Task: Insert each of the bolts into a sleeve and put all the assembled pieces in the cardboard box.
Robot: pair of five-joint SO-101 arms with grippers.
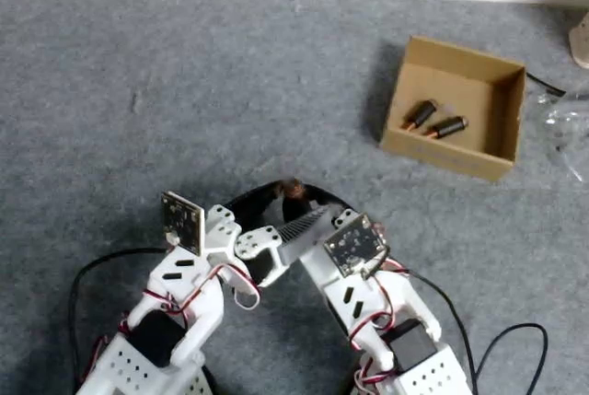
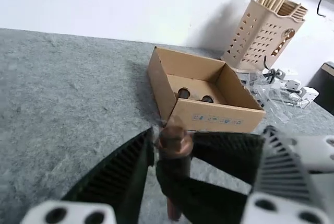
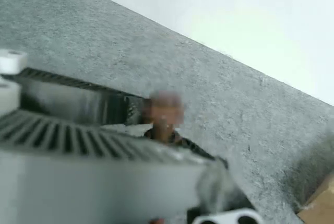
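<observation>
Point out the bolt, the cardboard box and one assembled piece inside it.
bolt (image 2: 172, 139), left wrist view, its hex head.
cardboard box (image 1: 440, 157), high view, near outer wall.
assembled piece (image 1: 420, 115), high view, its dark body.

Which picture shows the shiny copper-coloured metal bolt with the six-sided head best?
The left wrist view: the copper-coloured metal bolt stands upright and close, with both its head and its shaft visible. The high view shows just its head from above. The right wrist view shows its head, the rest hidden.
</observation>
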